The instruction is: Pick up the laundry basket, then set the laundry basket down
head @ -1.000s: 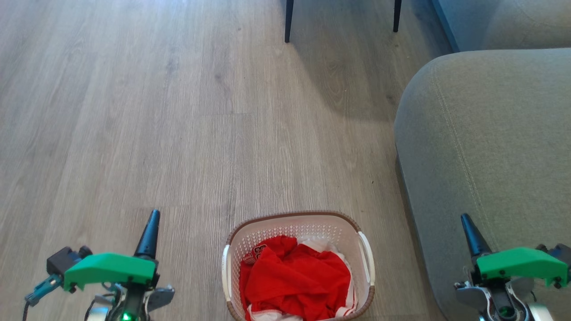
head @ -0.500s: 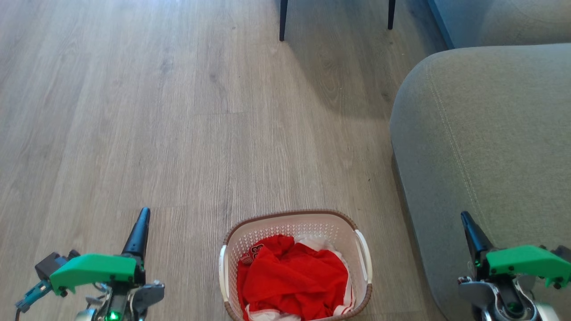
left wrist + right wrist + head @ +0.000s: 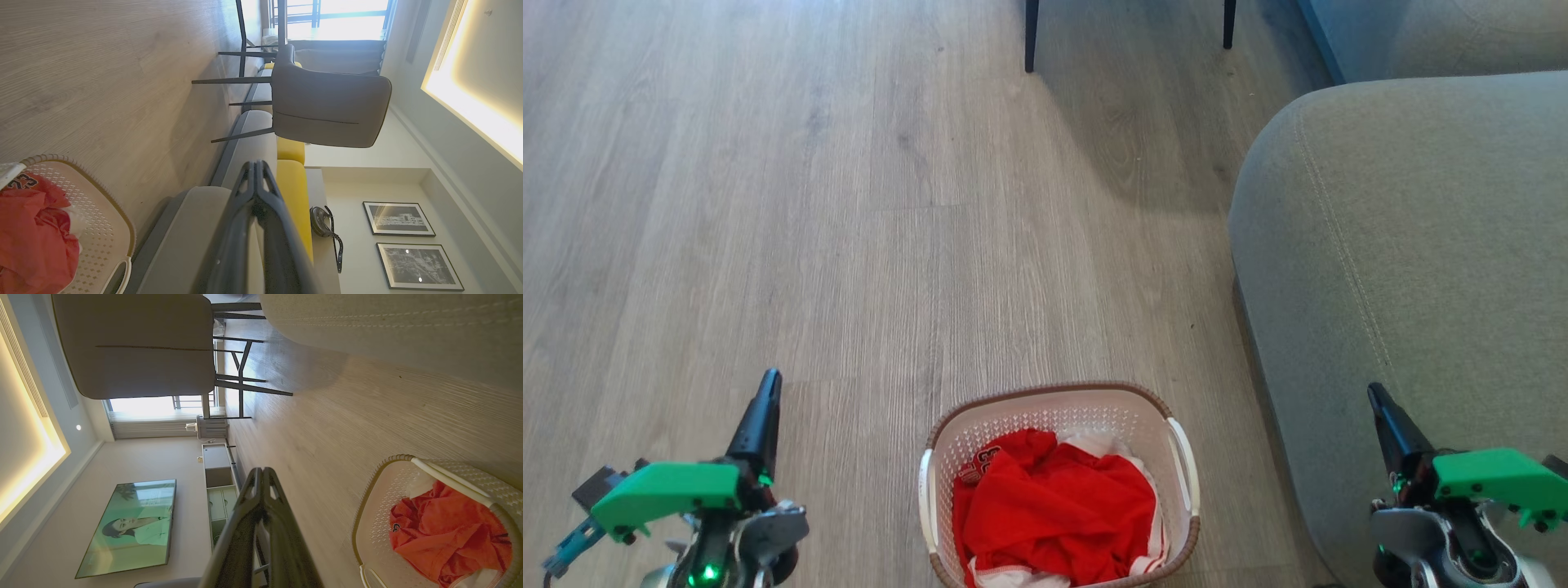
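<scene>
The wood-plank floor (image 3: 849,204) stretches ahead of the robot. A grey sofa (image 3: 1405,245) stands on the robot's right, its rounded arm rising behind the right hand. Farther off, beyond the basket, a grey chair (image 3: 327,106) stands on thin dark legs; 2 of those legs show at the top edge of the head view. A lit television (image 3: 126,526) hangs on the wall in the right wrist view.

The laundry basket (image 3: 1054,387) sits on the floor directly in front of the robot, between the 2 hands and apart from both, close to the sofa's base. It has pinkish-beige perforated walls, a brown woven-look rim and a white handle on each side. Red clothes (image 3: 1062,514) with some white fabric are heaped inside, covering most of its bottom.

The left hand (image 3: 768,377) hangs over bare floor to the basket's left, its 2 dark fingers pressed together into 1 point, gripping nothing. The right hand (image 3: 1374,392) is to the basket's right, in front of the sofa, likewise closed and empty.

In the left wrist view, yellow cushions (image 3: 292,183) sit on the sofa, 2 framed pictures (image 3: 398,218) hang on the wall, and a pair of dark glasses (image 3: 327,228) lies on a pale ledge beside the cushions.
</scene>
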Motion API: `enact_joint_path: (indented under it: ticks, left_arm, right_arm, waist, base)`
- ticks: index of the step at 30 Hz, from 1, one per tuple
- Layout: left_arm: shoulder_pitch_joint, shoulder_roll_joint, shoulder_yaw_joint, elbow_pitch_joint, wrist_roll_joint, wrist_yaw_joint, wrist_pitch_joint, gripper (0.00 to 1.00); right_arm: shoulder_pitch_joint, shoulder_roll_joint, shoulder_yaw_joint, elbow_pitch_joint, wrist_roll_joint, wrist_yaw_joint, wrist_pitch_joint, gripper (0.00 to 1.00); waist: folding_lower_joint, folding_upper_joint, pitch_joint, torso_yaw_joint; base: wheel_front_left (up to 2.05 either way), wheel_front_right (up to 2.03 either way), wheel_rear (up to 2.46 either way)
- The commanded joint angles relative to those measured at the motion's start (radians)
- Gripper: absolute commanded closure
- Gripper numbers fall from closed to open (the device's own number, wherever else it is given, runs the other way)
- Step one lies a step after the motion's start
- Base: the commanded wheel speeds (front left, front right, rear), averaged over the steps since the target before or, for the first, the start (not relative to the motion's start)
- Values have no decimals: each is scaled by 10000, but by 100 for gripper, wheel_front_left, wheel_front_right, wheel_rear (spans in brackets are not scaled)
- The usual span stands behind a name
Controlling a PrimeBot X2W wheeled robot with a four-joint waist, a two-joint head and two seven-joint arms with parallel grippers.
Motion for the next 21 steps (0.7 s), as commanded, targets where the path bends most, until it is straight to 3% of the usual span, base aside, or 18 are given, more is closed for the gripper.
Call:
enact_joint_path:
  ticks: [1, 21]
  left_arm:
    - [-578, 125, 488, -302, -323, -116, 149, 100]
    - [-604, 76, 646, -290, -544, -153, 280, 100]
  right_arm:
    - [-620, -197, 111, -296, 332, 70, 111, 100]
    - [-656, -171, 36, -275, 566, 71, 220, 100]
  waist:
    - [0, -1, 6, -19]
    - [0, -1, 14, -48]
  base:
    - [0, 0, 0]
    - [0, 0, 0]
